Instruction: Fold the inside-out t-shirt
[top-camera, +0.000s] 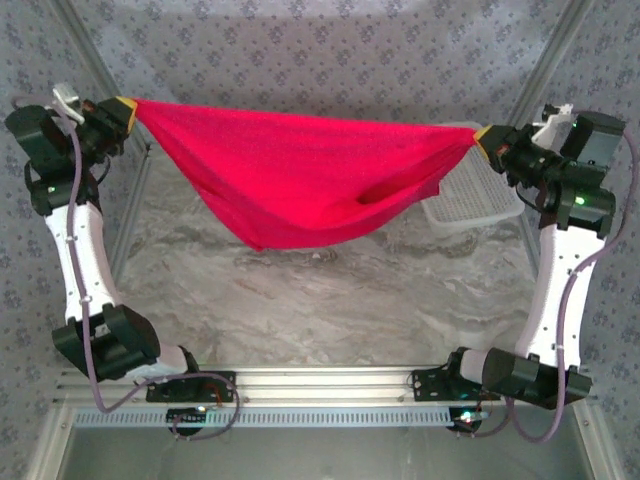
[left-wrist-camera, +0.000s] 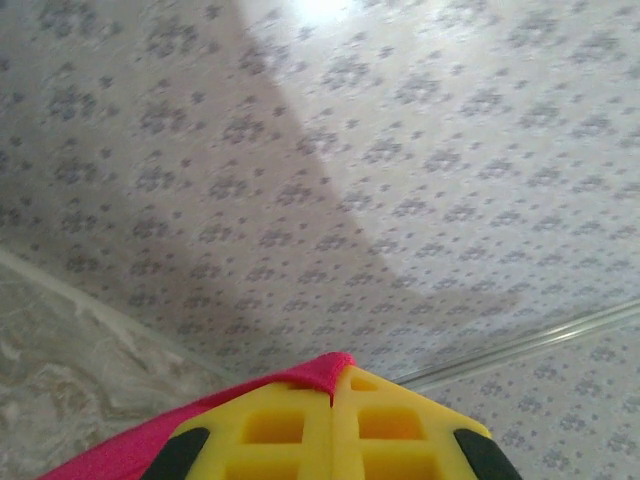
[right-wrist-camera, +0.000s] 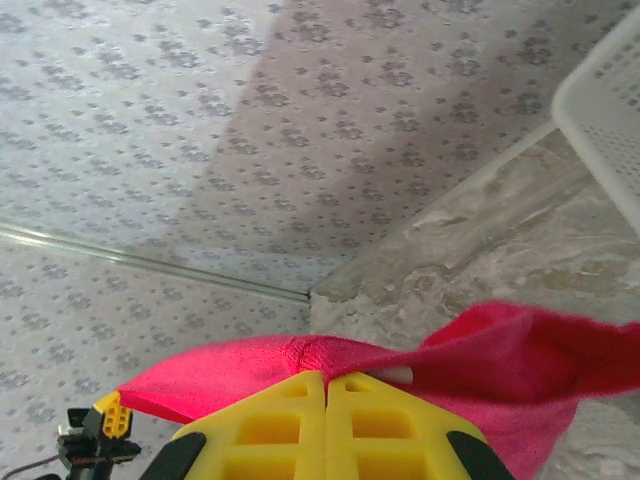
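Hanging in mid-air between the two arms, the inside-out t-shirt (top-camera: 300, 180) is stretched like a hammock above the table (top-camera: 330, 310), and its sagging middle looks clear of the marble top. The left gripper (top-camera: 128, 108) is clamped on one end of the red cloth and the right gripper (top-camera: 484, 135) on the other, with the two held wide apart.

To my eye the folding proper has not begun. No crease is made and nothing lies flat. The shirt has yet to be spread on the table, folded over and squared up.

The overhead view gives the whole span, plus the white mesh basket (top-camera: 470, 205) sitting behind the shirt's right end. The right wrist view adds a small white scrap (right-wrist-camera: 396, 375), possibly the neck tag, tucked into the pinched fold just beside the yellow fingers (right-wrist-camera: 270, 420). The left wrist view shows a red edge poking out from between its closed fingers.
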